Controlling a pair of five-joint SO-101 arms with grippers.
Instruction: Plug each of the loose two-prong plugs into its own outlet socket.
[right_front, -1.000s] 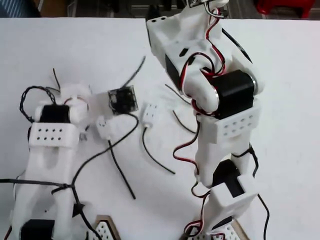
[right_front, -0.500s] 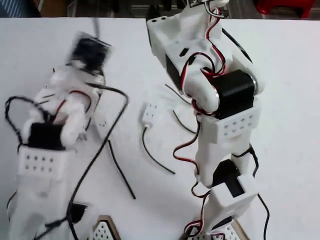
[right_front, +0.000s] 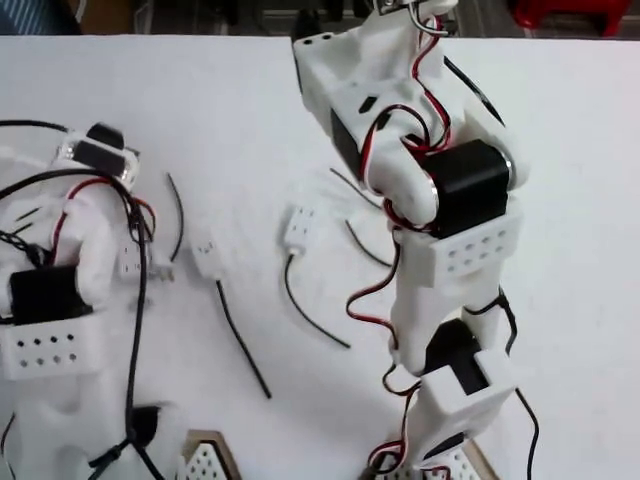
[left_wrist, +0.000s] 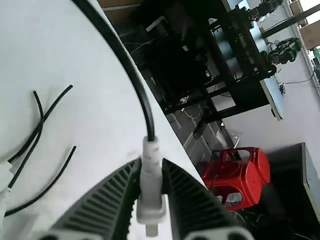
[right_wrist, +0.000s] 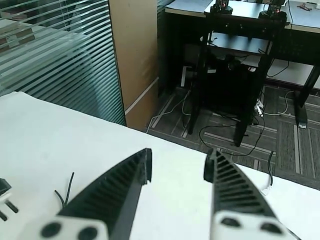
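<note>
In the left wrist view my left gripper (left_wrist: 151, 165) is shut on a white plug (left_wrist: 149, 200), whose black cable (left_wrist: 131, 75) arcs away over the white table. In the high view the left arm (right_front: 50, 300) stands at the table's left side. To its right lie a small white outlet socket and a second white connector (right_front: 300, 226), each trailing a black cable. My right gripper (right_wrist: 179, 157) is open with nothing between its fingers, hanging over the table's far edge. The right arm (right_front: 440, 200) rises at centre right.
Loose black wire ends (left_wrist: 40, 120) lie on the table near the left gripper. More wires (right_front: 360, 240) lie beside the right arm. Perforated arm bases (right_front: 205, 462) sit at the near edge. Beyond the far edge are a red stool (left_wrist: 235, 170) and dark desks (right_wrist: 235, 75).
The left arm has swung its wrist from the table's middle up and over to the left side, carrying its black cable along. The right arm and the two loose connectors have stayed put.
</note>
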